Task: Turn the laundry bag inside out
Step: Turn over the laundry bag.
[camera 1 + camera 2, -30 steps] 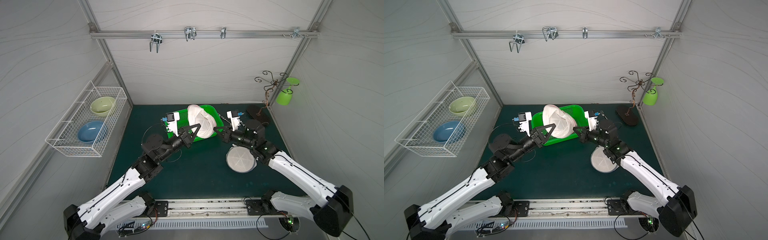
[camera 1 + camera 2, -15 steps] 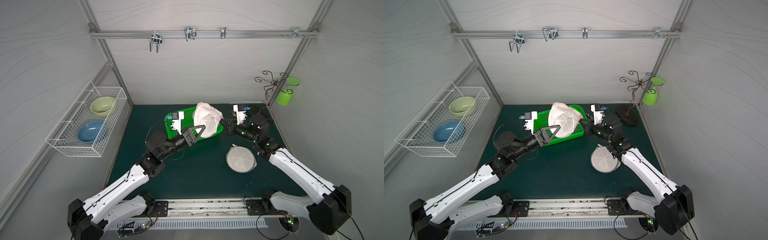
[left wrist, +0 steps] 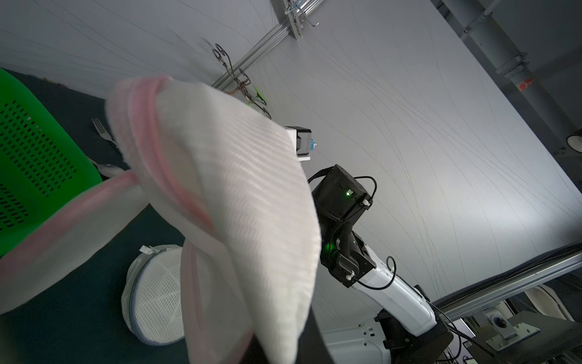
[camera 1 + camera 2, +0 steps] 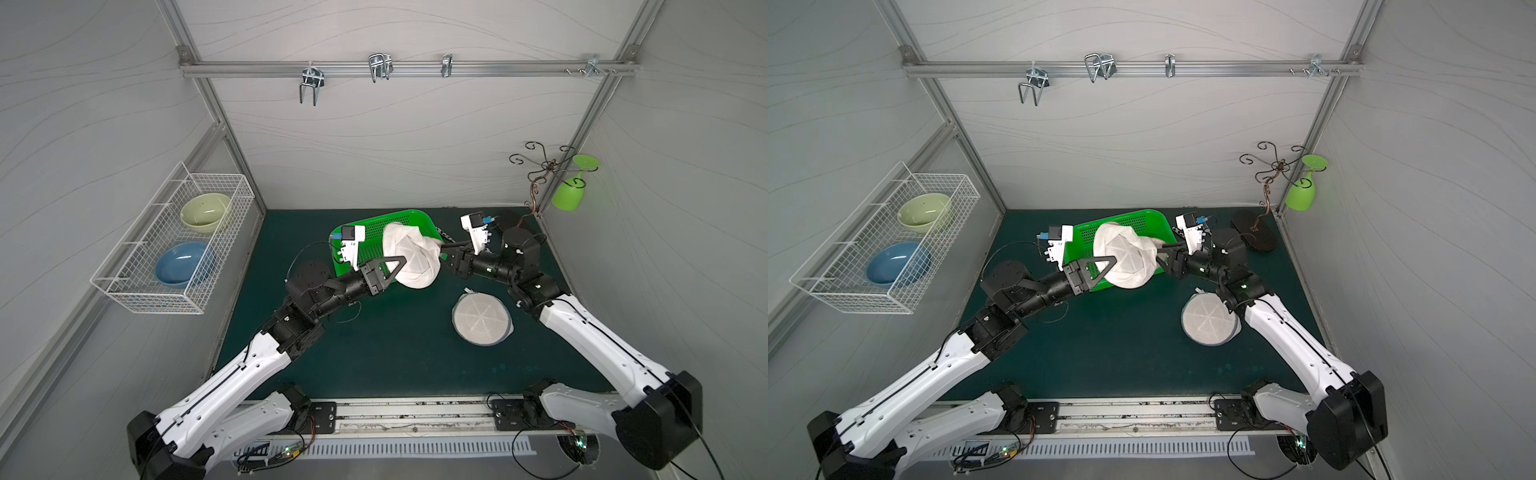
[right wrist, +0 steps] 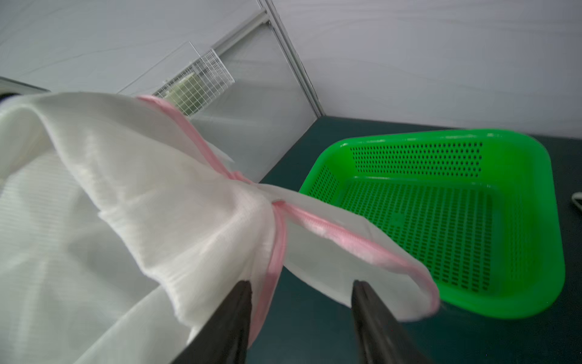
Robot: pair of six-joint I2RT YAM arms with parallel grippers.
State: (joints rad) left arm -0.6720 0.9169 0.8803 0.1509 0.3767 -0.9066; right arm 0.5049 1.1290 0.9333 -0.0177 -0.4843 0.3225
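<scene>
On the left wall hangs a wire rack (image 4: 226, 185) holding a pale green bowl (image 4: 205, 210) and a blue bowl (image 4: 183, 262), well apart from everything on the dark green tabletop (image 4: 395, 353). The left gripper (image 4: 400, 262) reaches in from the front left, its jaws closed on the left side of the laundry bag (image 4: 411, 257). This is a white mesh bag with pink trim, held up off the tabletop between the two arms. In both top views it hangs bunched over the front right part of the green basket (image 4: 411, 214), which sits near the middle of the tabletop's back edge. The left wrist view is partly filled by the bag's cloth (image 3: 236, 189), so the jaws themselves are hidden there. The right gripper (image 5: 299, 299) meets the bag from the right with its jaws parted. Its two dark fingers (image 5: 239, 315) stand apart, with the pink-edged cloth draped across the gap in front of them (whether the cloth touches a finger is hard to tell). A second mesh bag (image 4: 482, 318), round and flat, lies on the tabletop right of centre, beneath the right forearm. In the back right corner stands a curled metal stand (image 4: 540, 174), with a green glass (image 4: 569, 197) hanging from it upside down.
</scene>
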